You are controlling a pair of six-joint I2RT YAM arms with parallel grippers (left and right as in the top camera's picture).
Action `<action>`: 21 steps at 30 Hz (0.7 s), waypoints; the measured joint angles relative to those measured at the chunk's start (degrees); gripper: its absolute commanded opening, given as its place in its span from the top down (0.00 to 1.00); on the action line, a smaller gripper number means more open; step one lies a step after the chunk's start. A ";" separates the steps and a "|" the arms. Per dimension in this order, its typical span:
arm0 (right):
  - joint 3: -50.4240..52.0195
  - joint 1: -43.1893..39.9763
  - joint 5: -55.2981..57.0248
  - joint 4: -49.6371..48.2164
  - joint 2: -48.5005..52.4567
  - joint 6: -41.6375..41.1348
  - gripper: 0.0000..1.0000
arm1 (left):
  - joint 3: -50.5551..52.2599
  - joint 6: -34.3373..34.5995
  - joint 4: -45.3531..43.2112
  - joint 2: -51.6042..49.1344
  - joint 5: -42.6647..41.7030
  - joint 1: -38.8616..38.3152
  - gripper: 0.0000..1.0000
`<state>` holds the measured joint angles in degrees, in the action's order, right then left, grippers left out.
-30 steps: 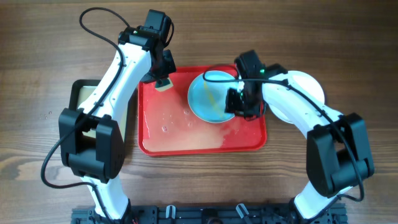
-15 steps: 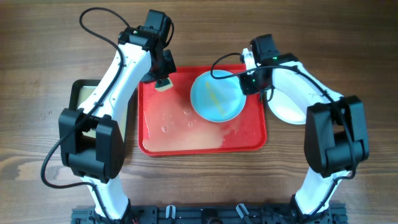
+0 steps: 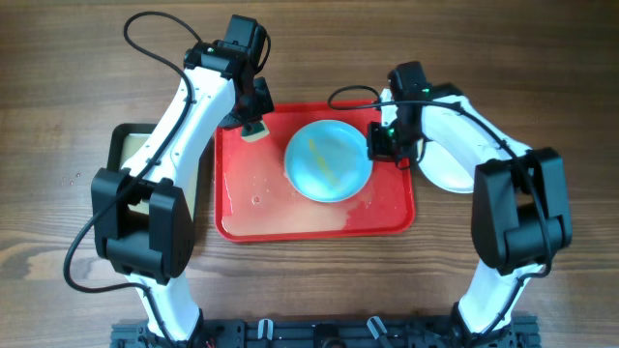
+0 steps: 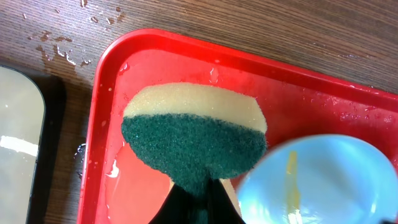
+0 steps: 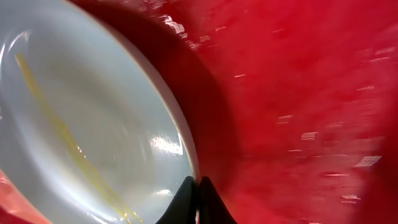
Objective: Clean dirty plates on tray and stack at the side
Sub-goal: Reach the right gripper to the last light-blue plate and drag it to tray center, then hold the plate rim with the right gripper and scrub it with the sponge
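Note:
A pale light-blue plate with a yellow streak lies over the red tray; it also shows in the left wrist view and the right wrist view. My right gripper is shut on the plate's right rim. My left gripper is shut on a sponge, green on top and yellow below, held over the tray's back left corner. White and pale plates sit to the right of the tray, partly hidden by my right arm.
A black-rimmed tray with a beige inside lies left of the red tray, also in the left wrist view. The red tray floor is wet, with foam toward the front. Water drops lie on the wood table.
The right gripper has moved the blue plate left toward the tray's middle and lowered it flatter. The left arm and sponge have not moved.

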<state>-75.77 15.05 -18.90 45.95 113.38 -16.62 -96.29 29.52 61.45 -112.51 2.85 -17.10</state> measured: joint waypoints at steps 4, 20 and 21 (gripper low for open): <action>0.00 4.66 1.14 -3.87 0.09 -5.44 0.66 | 0.00 0.00 0.00 0.00 0.00 0.00 0.96; -0.13 5.31 1.92 -13.66 3.78 -2.49 0.96 | 0.00 0.00 0.00 0.00 0.00 0.00 0.96; -0.13 5.64 2.01 -13.40 3.80 -5.16 0.96 | 0.00 0.00 0.00 0.00 0.00 0.00 0.96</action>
<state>-75.90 20.69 -16.88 32.56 117.19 -21.78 -96.29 29.52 61.45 -112.51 2.85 -17.10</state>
